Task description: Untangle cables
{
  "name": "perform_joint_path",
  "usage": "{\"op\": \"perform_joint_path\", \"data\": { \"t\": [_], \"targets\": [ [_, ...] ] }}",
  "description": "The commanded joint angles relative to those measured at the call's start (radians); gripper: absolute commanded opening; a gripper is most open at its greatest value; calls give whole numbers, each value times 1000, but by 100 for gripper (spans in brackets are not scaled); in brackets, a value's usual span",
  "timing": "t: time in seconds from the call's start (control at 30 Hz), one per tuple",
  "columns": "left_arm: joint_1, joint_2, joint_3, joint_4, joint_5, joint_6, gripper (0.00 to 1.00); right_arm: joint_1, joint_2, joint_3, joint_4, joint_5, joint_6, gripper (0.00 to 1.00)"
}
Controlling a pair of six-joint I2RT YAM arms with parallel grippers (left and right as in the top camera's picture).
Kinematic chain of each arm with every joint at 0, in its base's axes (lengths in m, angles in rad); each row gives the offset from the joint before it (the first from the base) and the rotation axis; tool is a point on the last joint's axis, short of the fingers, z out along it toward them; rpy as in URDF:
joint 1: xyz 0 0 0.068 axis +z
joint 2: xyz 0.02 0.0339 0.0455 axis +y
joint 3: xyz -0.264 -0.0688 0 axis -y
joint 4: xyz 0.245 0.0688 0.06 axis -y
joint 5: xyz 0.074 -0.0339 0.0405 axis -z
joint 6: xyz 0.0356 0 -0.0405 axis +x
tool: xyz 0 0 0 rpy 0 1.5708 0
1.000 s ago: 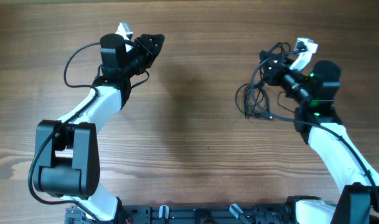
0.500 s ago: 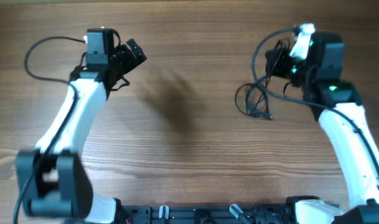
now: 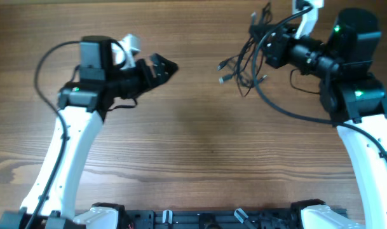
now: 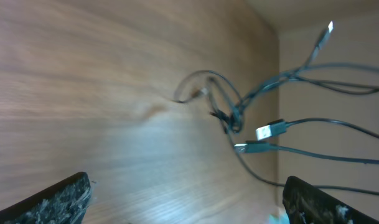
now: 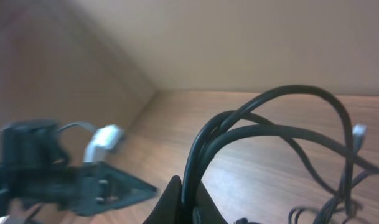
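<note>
The cables (image 3: 243,62) are a knot of thin black cords with small plug tips, hanging off the table at the far right. My right gripper (image 3: 267,53) is shut on their upper loops. In the right wrist view the cords (image 5: 251,127) rise out of the closed fingers (image 5: 190,202) and arch to the right. My left gripper (image 3: 162,67) stands open to the left of the bundle, pointing at it and apart from it. From the left wrist, the knot (image 4: 229,115) and a silver plug (image 4: 269,131) float well ahead of the wide-spread fingertips (image 4: 60,198).
The wooden table (image 3: 199,140) lies under both arms. A black rail (image 3: 199,219) runs along its front edge. The left arm's own thicker cable (image 3: 46,58) loops out on the left side. My left gripper (image 5: 83,180) shows at the lower left of the right wrist view.
The right gripper has lifted the bundle off the table and carried it toward the far edge. The left gripper has opened wide and swung right to face the bundle.
</note>
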Motion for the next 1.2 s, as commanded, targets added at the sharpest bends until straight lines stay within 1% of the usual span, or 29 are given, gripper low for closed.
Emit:
{"op": "perform_joint_path", "data": {
  "t": [0.0, 0.07, 0.1, 0.17, 0.23, 0.27, 0.37, 0.4, 0.43, 0.47, 0.5, 0.53, 0.57, 0.6, 0.7, 0.77, 0.8, 0.87, 0.93, 1.0, 1.07, 1.17],
  "targets": [
    [-95, 77, -13, 56, 60, -126, 100, 56, -32, 24, 5, -37, -21, 5],
    [-145, 135, -13, 85, 3, -285, 100, 85, -40, 24, 3, -37, -21, 5],
    [-157, 154, -13, 92, -3, -333, 100, 94, -43, 24, 4, -36, -23, 5],
    [-195, 220, -13, 110, -2, -493, 100, 112, -58, 24, 3, -36, -47, 5],
    [-229, 275, -13, 136, 0, -590, 100, 113, -71, 24, -2, -36, -47, 5],
    [-253, 311, -13, 178, 4, -635, 100, 113, -84, 24, -10, -36, -47, 5],
    [-294, 371, -13, 341, 18, -675, 100, 113, -109, 24, -39, -36, -49, 5],
    [-304, 382, -13, 383, 17, -686, 98, 113, -115, 24, -49, -37, -56, 5],
    [-315, 397, -13, 444, 16, -696, 85, 113, -123, 24, -65, -34, -69, 5],
    [-322, 407, -13, 482, 14, -695, 65, 113, -129, 24, -80, -25, -88, 5],
    [-326, 410, -13, 494, 6, -695, 35, 113, -133, 24, -94, -4, -101, 5],
    [-327, 412, -13, 489, -8, -687, 11, 113, -135, 24, -128, 58, -118, 5],
    [-327, 412, -13, 488, -10, -669, 4, 113, -136, 24, -158, 119, -117, 4],
    [-325, 412, -13, 486, -6, -632, 4, 113, -136, 24, -194, 194, -117, 5],
    [-289, 407, -13, 479, 68, -467, 4, 112, -135, 24, -341, 540, -107, 4],
    [-244, 391, -13, 474, 134, -410, 4, 109, -129, 23, -449, 809, -27, 4],
    [-211, 376, -13, 474, 171, -397, 4, 103, -118, 23, -526, 964, 44, 4],
    [-139, 339, -13, 475, 237, -394, 4, 83, -84, 22, -658, 1165, 166, 4],
    [-64, 296, -13, 474, 322, -345, 4, 58, -38, 13, -726, 1239, 232, 4],
    [-1, 261, -13, 475, 412, -346, 4, 33, 14, -11, -732, 1236, 254, 4],
    [70, 227, -13, 475, 514, -346, 4, 12, 87, -40, -717, 1192, 253, 4],
    [153, 192, -13, 475, 607, -346, 4, -3, 203, -46, -715, 1108, 253, 4]
  ]
}}
